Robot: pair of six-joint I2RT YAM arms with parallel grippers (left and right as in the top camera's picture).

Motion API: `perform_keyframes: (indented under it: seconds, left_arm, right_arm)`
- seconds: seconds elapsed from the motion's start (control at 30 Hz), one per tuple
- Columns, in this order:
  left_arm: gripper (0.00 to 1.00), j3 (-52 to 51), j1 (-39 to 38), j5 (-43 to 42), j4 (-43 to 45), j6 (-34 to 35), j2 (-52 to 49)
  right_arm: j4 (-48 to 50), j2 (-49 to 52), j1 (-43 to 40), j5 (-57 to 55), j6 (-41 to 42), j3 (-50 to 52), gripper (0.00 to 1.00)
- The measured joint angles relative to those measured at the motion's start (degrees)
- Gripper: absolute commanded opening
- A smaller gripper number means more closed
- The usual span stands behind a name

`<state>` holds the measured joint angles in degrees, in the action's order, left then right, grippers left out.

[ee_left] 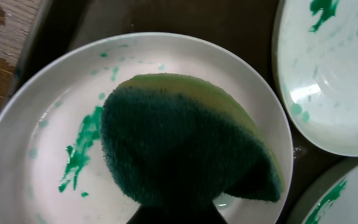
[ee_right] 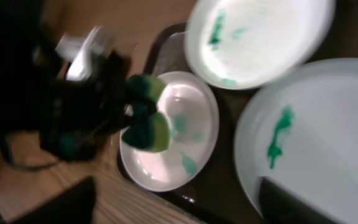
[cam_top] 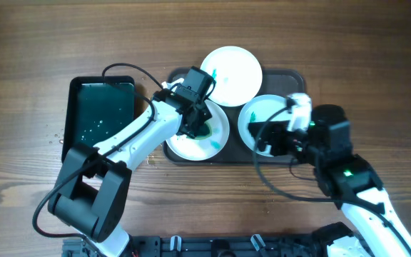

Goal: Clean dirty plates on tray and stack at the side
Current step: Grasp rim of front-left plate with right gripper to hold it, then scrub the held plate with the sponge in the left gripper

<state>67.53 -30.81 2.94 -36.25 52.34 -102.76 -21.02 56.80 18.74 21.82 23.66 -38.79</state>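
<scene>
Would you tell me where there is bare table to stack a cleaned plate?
Bare wood table lies right of the tray and along the far edge. The tray is crowded: three plates fill it; a black tray flanks its left.

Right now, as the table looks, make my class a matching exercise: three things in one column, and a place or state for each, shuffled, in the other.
1 sponge
2 small black tray
3 back plate

A green smears, nothing over it
B speckled with drops, beside the big tray
C gripped by the left hand over the front-left plate

Pairs: 1-C, 2-B, 3-A.
</scene>
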Motion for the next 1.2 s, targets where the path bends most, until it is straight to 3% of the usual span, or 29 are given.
perform_keyframes:
  seconds: [0.07, 0.17, 0.33, 0.43, 0.63, 0.73, 1.2]
  left_arm:
    - [0.04, 0.0, 0.15, -0.17, -0.42, 0.0, 0.0]
    - [0.04, 0.0, 0.13, -0.52, -0.85, 0.0, -0.02]
    - [0.04, 0.0, 0.13, -0.7, -0.87, 0.0, -0.02]
    - [0.04, 0.0, 0.13, -0.7, -0.94, 0.0, -0.04]
    - [0.04, 0.0, 0.7, -0.9, -2.34, 0.0, -0.04]
    - [0.04, 0.0, 2.51, -1.84, -3.02, 0.0, -0.04]
    - [0.04, 0.0, 5.25, -7.82, -2.29, -1.33, -0.2]
  right_arm:
    - [-0.09, 3.43, 5.11, -2.36, -3.3, -2.08, 0.99]
    - [-2.75, 13.88, 11.13, -5.84, -9.03, -5.75, 0.84]
    - [-5.77, 29.68, 14.29, -9.75, -12.07, -13.88, 0.76]
    - [-4.59, 32.54, 14.49, -10.78, -12.87, -15.26, 0.76]
    - [-0.72, 33.2, 14.43, -12.04, -14.99, -15.28, 0.58]
    - [1.11, 33.46, 14.32, -12.26, -15.41, -15.34, 0.54]
    - [3.43, 41.92, 9.53, -10.01, -17.11, -15.65, 0.56]
